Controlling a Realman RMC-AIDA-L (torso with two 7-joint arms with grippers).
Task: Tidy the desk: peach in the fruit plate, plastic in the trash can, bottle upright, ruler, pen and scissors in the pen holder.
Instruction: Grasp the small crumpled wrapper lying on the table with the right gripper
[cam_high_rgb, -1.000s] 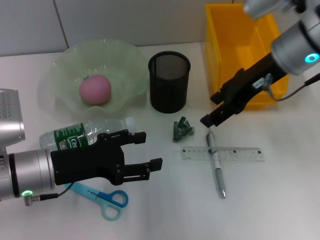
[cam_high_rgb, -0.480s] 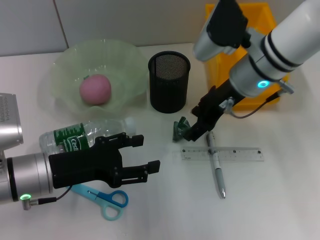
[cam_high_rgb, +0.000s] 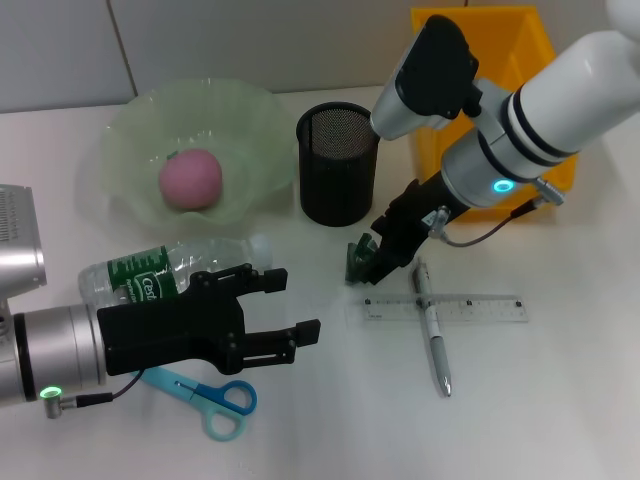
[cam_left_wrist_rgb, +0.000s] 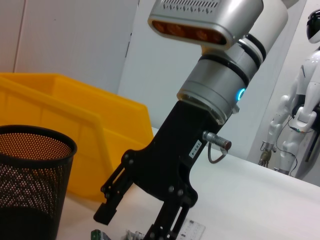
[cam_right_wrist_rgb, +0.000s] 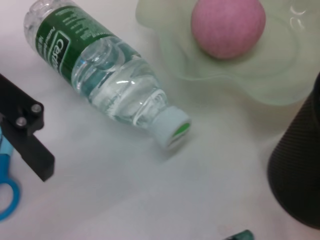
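Note:
My right gripper is open and low over the small green plastic scrap, one finger on each side of it; the left wrist view shows it the same way. My left gripper is open and empty, hovering beside the lying water bottle and above the blue scissors. The pink peach lies in the green fruit plate. The clear ruler and the silver pen lie crossed on the table. The black mesh pen holder stands empty.
The yellow trash bin stands at the back right, partly behind my right arm. In the right wrist view the bottle lies with its cap pointing towards the pen holder.
My right arm has swung left and down from beside the yellow bin until its open fingers straddle the plastic scrap. The left arm has barely moved.

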